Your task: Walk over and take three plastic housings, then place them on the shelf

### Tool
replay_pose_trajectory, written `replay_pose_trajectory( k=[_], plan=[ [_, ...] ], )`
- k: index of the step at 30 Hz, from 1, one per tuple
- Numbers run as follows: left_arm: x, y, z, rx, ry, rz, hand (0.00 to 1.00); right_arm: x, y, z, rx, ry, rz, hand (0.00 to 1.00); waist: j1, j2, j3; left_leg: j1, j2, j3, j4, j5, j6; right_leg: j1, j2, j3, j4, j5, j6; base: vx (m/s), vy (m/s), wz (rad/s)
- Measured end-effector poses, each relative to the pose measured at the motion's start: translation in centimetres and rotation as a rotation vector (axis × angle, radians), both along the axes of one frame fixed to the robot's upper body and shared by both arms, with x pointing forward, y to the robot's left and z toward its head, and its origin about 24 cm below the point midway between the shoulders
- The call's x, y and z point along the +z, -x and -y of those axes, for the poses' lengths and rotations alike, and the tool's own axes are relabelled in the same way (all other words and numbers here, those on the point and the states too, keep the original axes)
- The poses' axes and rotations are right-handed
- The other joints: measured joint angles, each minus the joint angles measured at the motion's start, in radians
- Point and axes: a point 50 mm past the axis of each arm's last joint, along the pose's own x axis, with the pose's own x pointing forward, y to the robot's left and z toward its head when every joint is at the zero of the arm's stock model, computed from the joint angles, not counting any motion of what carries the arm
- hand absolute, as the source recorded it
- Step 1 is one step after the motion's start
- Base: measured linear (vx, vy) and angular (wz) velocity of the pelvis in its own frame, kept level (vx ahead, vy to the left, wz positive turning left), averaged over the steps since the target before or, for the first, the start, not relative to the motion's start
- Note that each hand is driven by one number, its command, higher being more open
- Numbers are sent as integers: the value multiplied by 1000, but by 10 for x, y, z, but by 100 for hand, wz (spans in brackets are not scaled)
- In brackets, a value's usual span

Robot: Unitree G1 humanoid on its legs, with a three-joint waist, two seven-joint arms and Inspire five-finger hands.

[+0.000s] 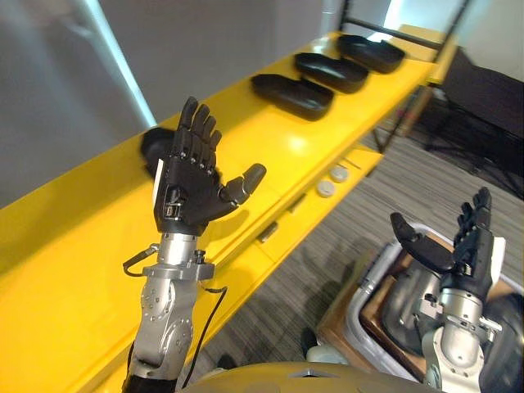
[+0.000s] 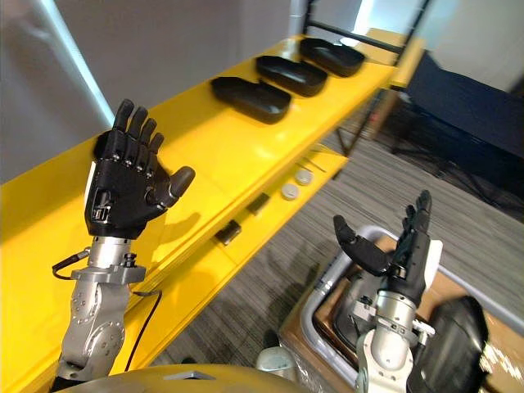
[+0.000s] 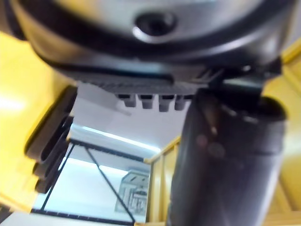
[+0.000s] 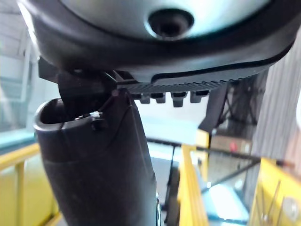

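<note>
In the eye views, three housings (image 1: 331, 71) lie in a row on the yellow shelf (image 1: 246, 155) at upper centre. The left hand (image 1: 192, 184), centre left, is raised with fingers spread and empty, and the right hand (image 1: 463, 250), lower right, is likewise released above a bin (image 2: 315, 304). The left wrist view shows the housings past that hand's straight thumb, and the right wrist view shows the right hand grasping nothing.

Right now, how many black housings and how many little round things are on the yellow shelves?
Black housings, in a row on the top shelf: 3
Little round pieces, on the lower shelf: 2
Total: 5
A dark shape behind the left hand is too hidden to count.
</note>
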Motion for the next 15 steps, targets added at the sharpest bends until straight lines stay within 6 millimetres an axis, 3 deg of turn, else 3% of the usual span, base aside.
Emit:
replay_pose_trajectory(
  k=[4, 7, 10, 11, 12, 14, 15],
  plan=[
    [-7, -6, -1, 21, 13, -43, 100, -5, 16, 7, 2, -96, 5, 100, -52, 5, -9, 1, 23, 65, 1, -7, -17, -34, 32, 56, -10, 9, -3, -15, -79, -60],
    [-4, -10, 3, -3, 37, -30, 100, -5, 17, 6, 19, -111, 24, 100, -50, 19, -9, -3, 40, 59, 3, -1, -26, -34, 47, 49, -20, 16, -3, 10, -84, -2],
    [1, -13, 2, 10, 45, -15, 100, 2, 0, -2, 85, -107, 73, 100, -37, 34, -10, -15, 51, 32, 12, 2, -29, -35, 60, 30, -20, 17, -4, 5, -67, 18],
    [2, -14, 0, 21, 46, -11, 100, 7, -11, -6, 119, -108, 106, 100, -24, 33, -9, -56, 54, -10, 77, -25, -16, -50, 60, 29, -18, 18, -5, -32, -65, 2],
    [2, -14, -3, 38, 49, -14, 100, 14, -22, -9, 157, -94, 143, 100, 11, 37, -7, -107, 58, -112, 164, -79, -3, -66, 64, 50, -20, 26, -19, -41, -61, -22],
    [-6, -6, -17, 111, 59, -50, 100, 27, -46, -14, 259, -36, 185, 100, 72, 63, 10, -150, 63, -275, 278, -166, -1, -74, 84, 111, -23, 36, -29, -32, 1, -82],
    [-10, -3, -21, 132, 60, -68, 100, 29, -52, -16, 284, -29, 191, 100, 79, 68, 12, -155, 63, -302, 300, -182, -3, -72, 86, 121, -23, 37, -29, -24, 55, -74]
  ],
)
